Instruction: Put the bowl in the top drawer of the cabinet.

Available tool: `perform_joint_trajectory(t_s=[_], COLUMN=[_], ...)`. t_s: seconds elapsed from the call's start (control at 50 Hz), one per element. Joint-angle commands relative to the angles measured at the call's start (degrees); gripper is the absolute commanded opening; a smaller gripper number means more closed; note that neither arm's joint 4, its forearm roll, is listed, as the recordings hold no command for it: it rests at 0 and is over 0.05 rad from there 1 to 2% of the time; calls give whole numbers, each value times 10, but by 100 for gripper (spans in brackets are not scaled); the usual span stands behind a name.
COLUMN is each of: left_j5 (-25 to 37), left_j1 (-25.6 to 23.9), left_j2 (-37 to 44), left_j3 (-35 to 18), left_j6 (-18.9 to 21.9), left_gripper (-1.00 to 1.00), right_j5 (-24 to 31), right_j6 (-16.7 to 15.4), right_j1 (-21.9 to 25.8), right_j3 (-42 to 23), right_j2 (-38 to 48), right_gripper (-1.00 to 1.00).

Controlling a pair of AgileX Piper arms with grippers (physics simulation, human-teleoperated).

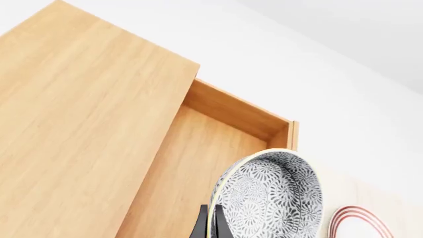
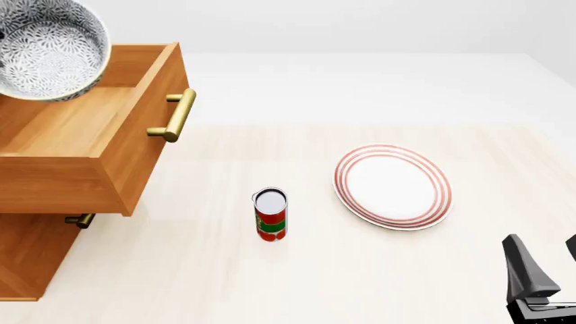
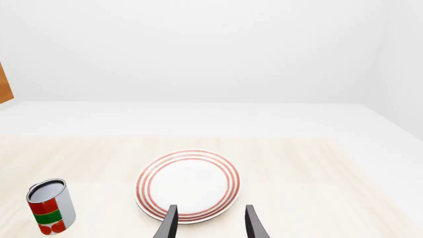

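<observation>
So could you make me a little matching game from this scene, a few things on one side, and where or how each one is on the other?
Things:
1. bowl
2. plate
3. can
4. top drawer

States:
A. standing upright on the table, between cabinet and plate
B. pulled open, nothing lying inside
C. held by its rim in the left fingers, above the drawer
D. lying flat on the table, red rings round its edge

Pairs: 1-C, 2-D, 3-A, 4-B

Bare floor of the pulled-out top drawer (image 2: 63, 128); can (image 2: 270, 214) and plate (image 2: 392, 186) well apart on the table (image 2: 270, 283)
</observation>
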Motion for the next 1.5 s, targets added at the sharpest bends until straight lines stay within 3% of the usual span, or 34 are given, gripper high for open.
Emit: perform_joint_trajectory(t_s=[0.02, 1.5], left_j5=[-8, -45], left_j1=[2, 31], left_j2=[4, 52], left_j3=[4, 19], left_j6=[6, 27], left_gripper=[-100, -100], right_j5=[0, 0], right_j6=[0, 0], right_j1=[0, 0], right_j3=[0, 0], right_j2=[0, 0], right_gripper=[100, 100])
